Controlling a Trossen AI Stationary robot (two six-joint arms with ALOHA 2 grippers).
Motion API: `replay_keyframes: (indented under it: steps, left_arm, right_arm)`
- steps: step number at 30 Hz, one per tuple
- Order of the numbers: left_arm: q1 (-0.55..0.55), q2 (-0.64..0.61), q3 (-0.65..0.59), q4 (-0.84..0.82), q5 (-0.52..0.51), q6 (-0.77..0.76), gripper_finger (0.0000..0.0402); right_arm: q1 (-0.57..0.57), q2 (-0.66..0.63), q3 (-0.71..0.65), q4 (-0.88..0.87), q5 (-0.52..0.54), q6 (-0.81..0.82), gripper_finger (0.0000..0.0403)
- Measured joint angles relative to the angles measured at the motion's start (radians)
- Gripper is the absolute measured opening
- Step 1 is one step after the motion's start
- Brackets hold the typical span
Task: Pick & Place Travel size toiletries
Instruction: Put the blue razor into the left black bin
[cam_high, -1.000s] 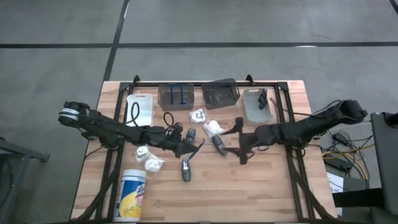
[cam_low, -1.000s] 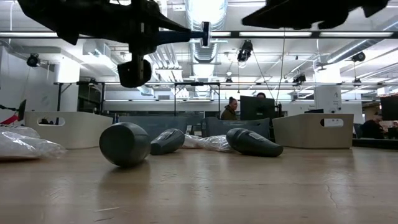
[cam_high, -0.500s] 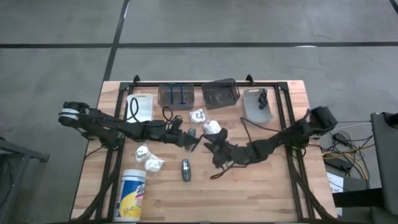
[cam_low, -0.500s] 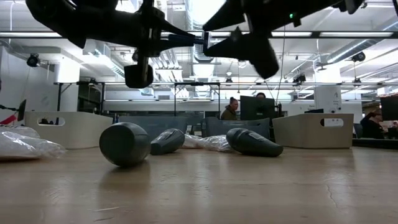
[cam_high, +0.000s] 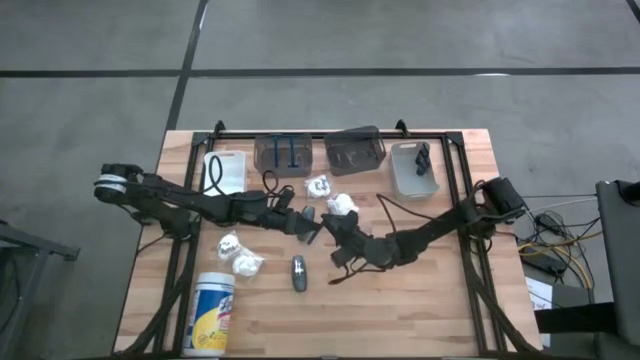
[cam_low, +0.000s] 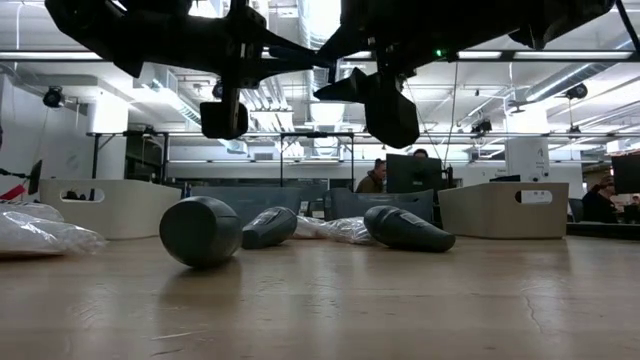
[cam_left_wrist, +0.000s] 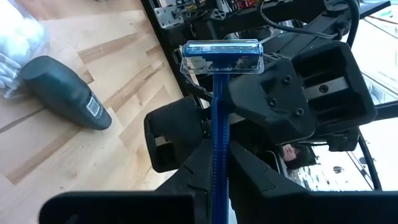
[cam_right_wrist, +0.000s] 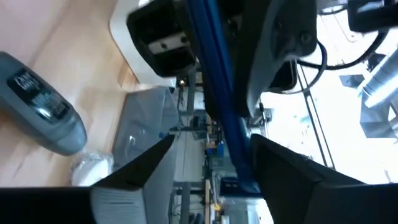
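Observation:
A thin blue razor stick with a clear-capped head (cam_left_wrist: 222, 55) is in my left gripper (cam_left_wrist: 217, 177), which is shut on it above the table's middle (cam_high: 306, 228). My right gripper (cam_right_wrist: 214, 146) is open and faces the left one (cam_high: 336, 234). Its fingers stand on either side of the blue stick (cam_right_wrist: 224, 106); I cannot tell if they touch it. Dark grey tubes lie on their sides on the wood (cam_high: 298, 272) (cam_low: 200, 230) (cam_low: 408, 229) (cam_left_wrist: 62, 93). White packets lie left of them (cam_high: 237, 254) and farther back (cam_high: 343, 204). My left gripper pinches the blue razor by its handle (cam_left_wrist: 219, 155) between the two fingers, and the handle runs along them. The razor is lifted clear and lies about level (cam_low: 290, 62). Its capped head points toward the right arm.
A tall white canister (cam_high: 211, 312) lies near the table's near left corner. Along the far edge stand a white bin (cam_high: 226, 172), a clear bin with blue sticks (cam_high: 280, 153), a second clear bin (cam_high: 355, 150) and a grey bin (cam_high: 414, 168). People sit beyond the table (cam_low: 372, 175).
My right arm has swung toward the table's left and turned, bringing its open gripper up to the left gripper and around the razor's free end. My left gripper has kept hold of the razor and shifted slightly toward the far edge.

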Motion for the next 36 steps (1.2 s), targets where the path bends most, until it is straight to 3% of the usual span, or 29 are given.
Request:
replay_keyframes:
  steps: [13,36]
  left_arm:
    - [0.000,0.000,-0.001,-0.007,0.000,-0.001,0.0043]
    - [0.000,0.000,-0.002,-0.016,0.000,0.031,0.0058]
  right_arm:
    - [0.000,-0.007,-0.001,-0.003,0.018,-0.020,0.0028]
    - [-0.009,-0.007,-0.002,-0.006,0.011,-0.015,0.0032]
